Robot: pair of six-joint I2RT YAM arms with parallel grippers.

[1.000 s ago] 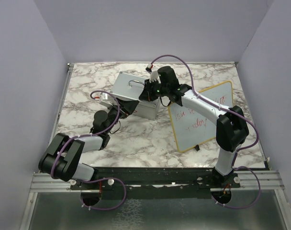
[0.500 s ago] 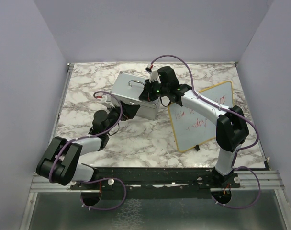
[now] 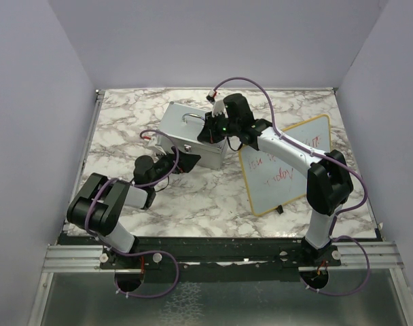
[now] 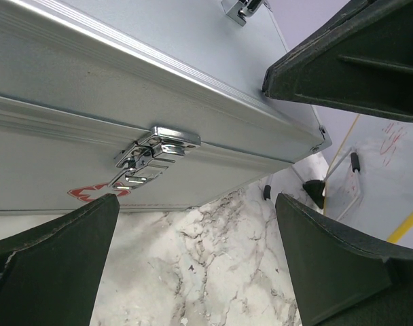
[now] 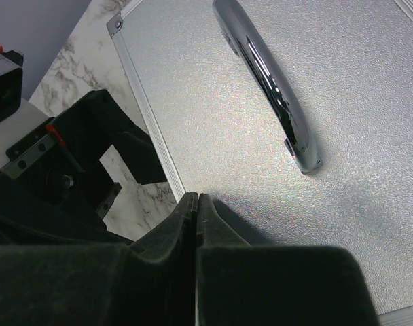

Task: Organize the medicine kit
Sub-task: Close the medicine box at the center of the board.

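Marble table (image 3: 213, 197) fills the top view, and the kit (image 3: 179, 129) sits on it toward the back, a little left of centre, turned at an angle, with its lid down. Whiteboard (image 3: 281, 170), marked with red writing, lies just right of the kit on the same table.

Left gripper (image 3: 182, 160) is low at the kit's front wall, its fingers (image 4: 50, 265) wide apart and holding nothing. In the left wrist view the latch (image 4: 155, 151) shows between them, a chrome clasp lying across the seam of lid and body. The red-white emblem (image 4: 91, 192) is just below it. The fingers stand clear of the wall, and marble shows between them under the kit's lower edge.

Right gripper (image 3: 208, 131) reaches over from the right and is above the right end of the lid. Its fingers (image 5: 162, 234) are pressed together with nothing between them. Their tips point down at the lid close to its front edge, beside one end of the chrome handle (image 5: 267, 81). Whether the tips touch the lid or hang just over it cannot be told. Past the lid's edge, the right wrist view shows the black body of the left gripper lower down, by the marble.
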